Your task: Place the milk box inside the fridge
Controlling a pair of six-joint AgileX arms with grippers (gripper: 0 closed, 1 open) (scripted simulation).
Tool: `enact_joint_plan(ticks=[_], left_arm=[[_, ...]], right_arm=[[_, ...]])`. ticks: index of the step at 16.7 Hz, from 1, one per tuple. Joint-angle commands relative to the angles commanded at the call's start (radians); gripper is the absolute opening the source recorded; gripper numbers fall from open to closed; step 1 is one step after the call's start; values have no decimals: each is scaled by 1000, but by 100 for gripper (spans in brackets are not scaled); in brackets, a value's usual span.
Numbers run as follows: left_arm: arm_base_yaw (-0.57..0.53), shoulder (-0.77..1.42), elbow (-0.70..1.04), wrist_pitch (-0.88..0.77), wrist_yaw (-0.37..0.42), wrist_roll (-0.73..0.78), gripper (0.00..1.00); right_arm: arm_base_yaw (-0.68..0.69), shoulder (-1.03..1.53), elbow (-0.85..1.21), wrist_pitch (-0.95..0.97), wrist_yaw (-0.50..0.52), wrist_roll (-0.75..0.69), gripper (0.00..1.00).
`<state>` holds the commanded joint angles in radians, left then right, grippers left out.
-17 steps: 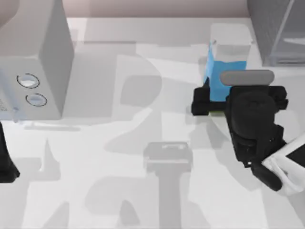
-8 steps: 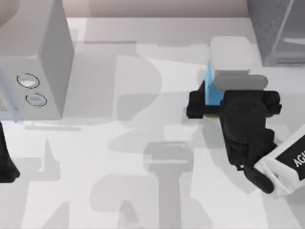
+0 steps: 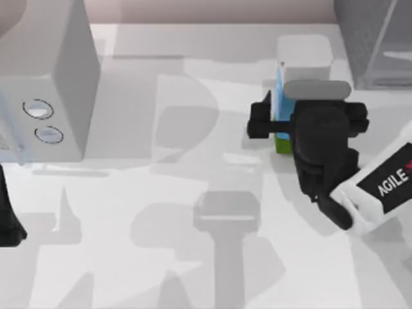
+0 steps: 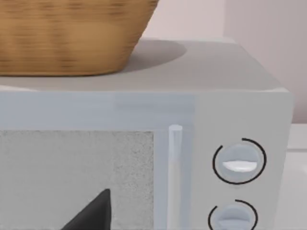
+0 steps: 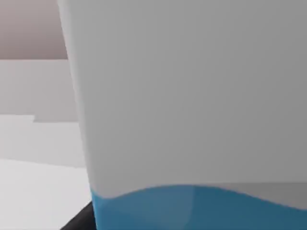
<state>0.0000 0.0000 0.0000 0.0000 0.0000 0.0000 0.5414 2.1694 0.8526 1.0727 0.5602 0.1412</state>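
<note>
The milk box, a carton with a white top, blue side and green base, stands upright in the right half of the table, on the surface. My right gripper is open around it, with black fingers on either side of its blue middle. Seen from the right wrist, the milk box is very close, white above and blue below. The fridge, dark grey and speckled with a translucent door panel, stands at the far right corner, a short way right of the carton. My left gripper is parked at the left edge.
A plain grey box with two round dials stands at the far left; the left wrist view shows its front and a wicker basket on top of it. The table middle is bare white surface.
My right gripper has nudged the milk box slightly left and towards the far edge. The carton's green base now shows below the wrist. The left arm has not moved.
</note>
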Motion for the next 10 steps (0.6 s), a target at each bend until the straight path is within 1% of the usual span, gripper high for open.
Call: enact_joint_plan(ticks=[4, 10], left_arm=[[0, 0, 0, 0, 0, 0, 100], [0, 0, 0, 0, 0, 0, 100]], right_arm=[[-4, 6, 9, -2, -4, -1, 100], [-4, 6, 9, -2, -4, -1, 55]])
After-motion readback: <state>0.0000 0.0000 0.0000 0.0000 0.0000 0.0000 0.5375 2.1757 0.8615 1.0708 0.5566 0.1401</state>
